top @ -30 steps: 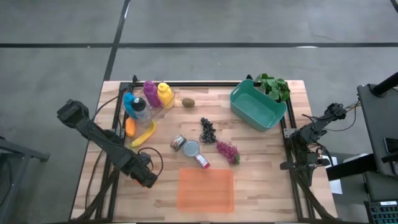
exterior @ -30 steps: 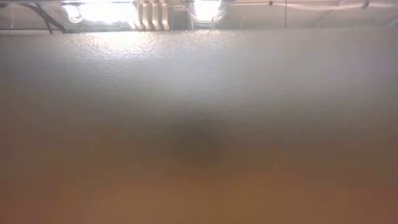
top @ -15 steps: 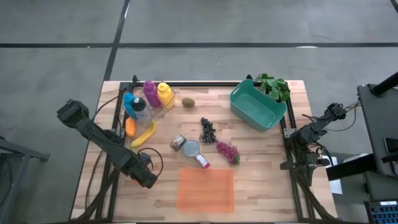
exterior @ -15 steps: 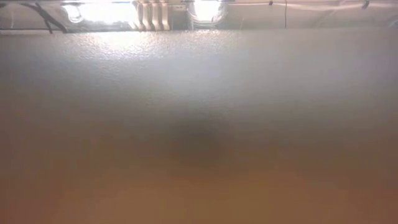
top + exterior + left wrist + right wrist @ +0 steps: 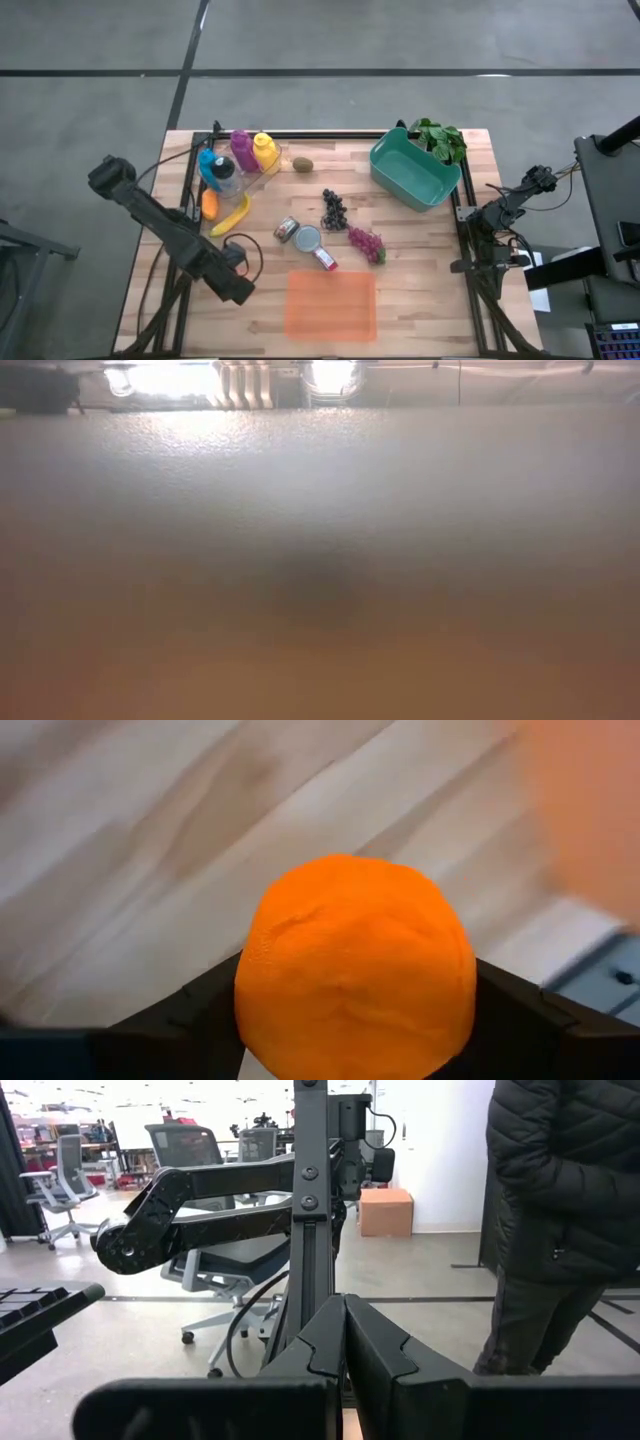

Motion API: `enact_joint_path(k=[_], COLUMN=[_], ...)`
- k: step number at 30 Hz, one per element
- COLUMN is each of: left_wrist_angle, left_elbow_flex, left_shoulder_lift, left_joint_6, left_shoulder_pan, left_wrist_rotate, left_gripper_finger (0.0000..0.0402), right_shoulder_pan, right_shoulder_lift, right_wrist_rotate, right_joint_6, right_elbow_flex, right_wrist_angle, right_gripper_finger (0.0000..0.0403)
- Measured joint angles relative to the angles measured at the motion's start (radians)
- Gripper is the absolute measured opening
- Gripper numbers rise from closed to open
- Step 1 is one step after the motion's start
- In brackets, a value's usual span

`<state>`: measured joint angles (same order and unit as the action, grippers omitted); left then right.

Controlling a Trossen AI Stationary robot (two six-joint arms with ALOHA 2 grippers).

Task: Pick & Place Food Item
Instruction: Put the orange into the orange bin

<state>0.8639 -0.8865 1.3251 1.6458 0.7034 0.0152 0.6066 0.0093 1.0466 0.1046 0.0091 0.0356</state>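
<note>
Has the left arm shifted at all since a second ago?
Yes, slightly: in the high view the left arm has risen a little; its gripper stays beside the orange mat.

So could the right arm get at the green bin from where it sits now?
Probably yes: the right gripper is parked shut at the table's right edge, and the bin lies close by with nothing between them.

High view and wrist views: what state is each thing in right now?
Left end effector: shut on the orange.
Right end effector: shut, empty, parked off the table's right edge.
Teal bin: upright, empty.
Can: on its side.
Orange mat: flat, bare.
</note>
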Motion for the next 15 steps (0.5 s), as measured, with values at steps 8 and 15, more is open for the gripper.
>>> enact_joint_path(k=[8,15], left_wrist_angle=[-0.108,-0.483], left_elbow_flex=[-0.125,-0.071], left_shoulder_lift=[0.0,0.0], left_joint_6=[-0.269,-0.652], left_shoulder_pan=[0.009,0.004], left_wrist_rotate=[0.347,0.553], left_gripper_finger=[0.0287,0.0287], right_shoulder_pan=[0.0,0.0], right_shoulder_lift=[0.0,0.0], right_wrist_rotate=[0.0,0.0], right_joint_6=[0.0,0.0], right_elbow_flex=[0.0,0.0], right_wrist_angle=[0.0,0.0], right_gripper_finger=[0.0008,0.0008])
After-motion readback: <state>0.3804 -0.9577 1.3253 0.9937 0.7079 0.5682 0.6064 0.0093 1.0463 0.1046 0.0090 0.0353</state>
